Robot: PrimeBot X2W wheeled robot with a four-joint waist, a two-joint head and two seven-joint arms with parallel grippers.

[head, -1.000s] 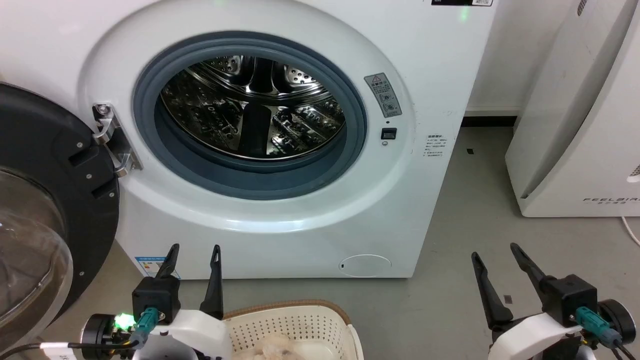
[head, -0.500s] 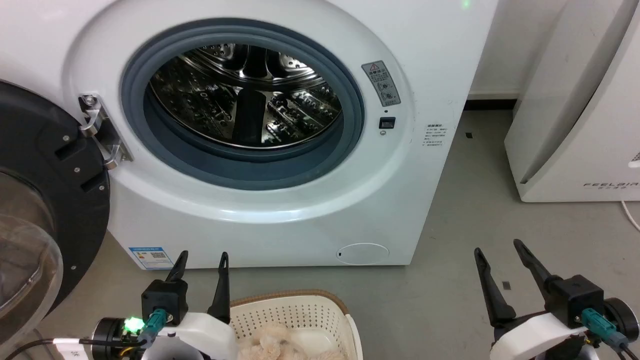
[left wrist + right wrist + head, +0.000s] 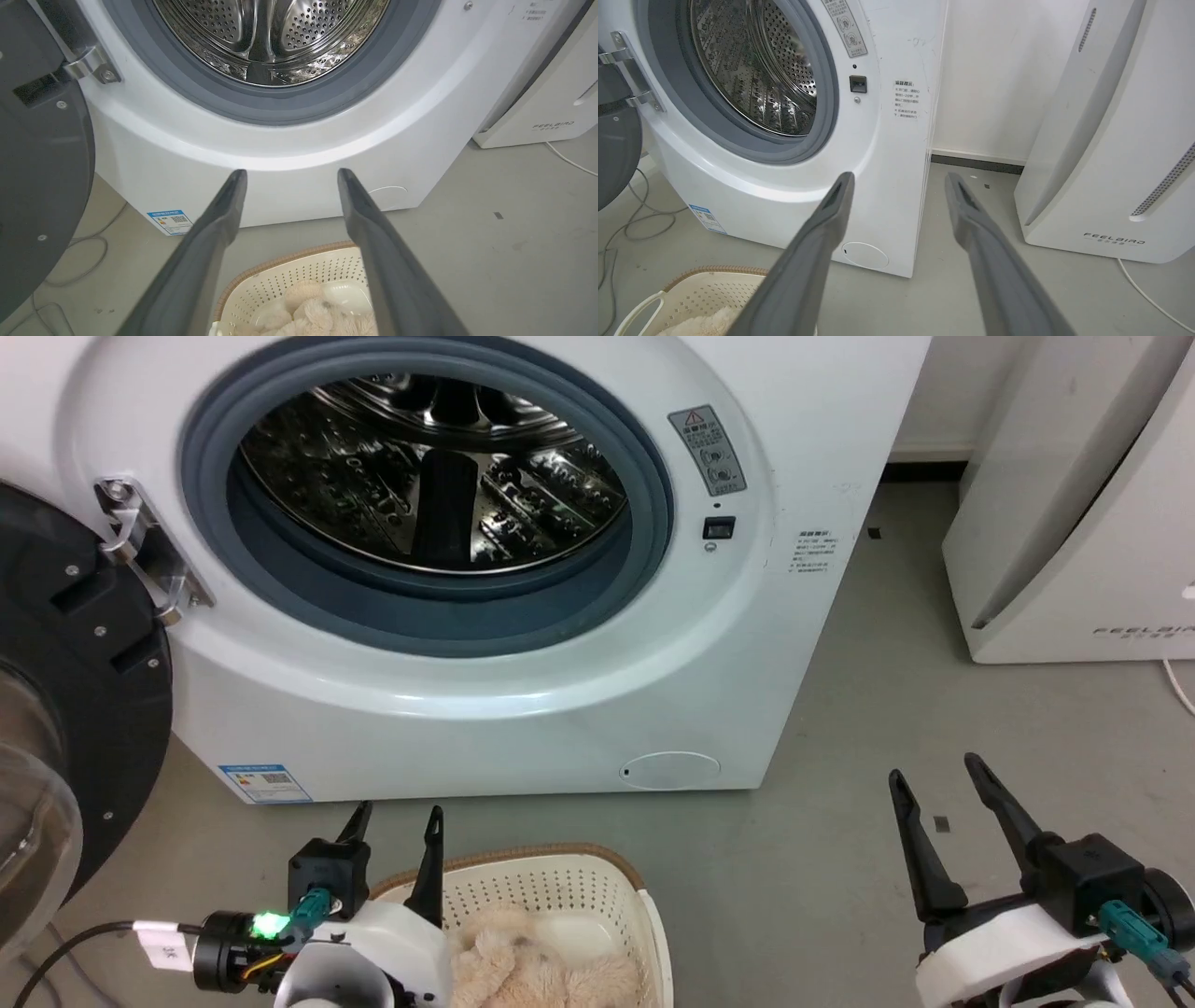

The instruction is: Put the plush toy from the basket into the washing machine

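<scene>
The beige-cream plush toy point(image 3: 532, 971) lies in the cream basket point(image 3: 597, 889) on the floor at the bottom of the head view; the left wrist view also has the toy point(image 3: 313, 312) in the basket point(image 3: 266, 284). The white washing machine point(image 3: 523, 709) stands behind it, its steel drum point(image 3: 429, 467) bare and its dark-rimmed door point(image 3: 65, 691) swung out to the left. My left gripper point(image 3: 397, 817) is open at the basket's left rear rim, holding nothing. My right gripper point(image 3: 938, 775) is open over bare floor at the right.
A white slanted appliance point(image 3: 1074, 504) marked FEELBIRD stands right of the washer, with a white cord point(image 3: 1148, 298) on the grey floor point(image 3: 868, 728) beside it. Grey cables point(image 3: 626, 233) lie on the floor left of the washer, under the open door.
The head camera has tilted down, so the washer has slid up the picture and more of the basket and toy shows. Both grippers stay open, the left one lower and the right one in about the same pose.
</scene>
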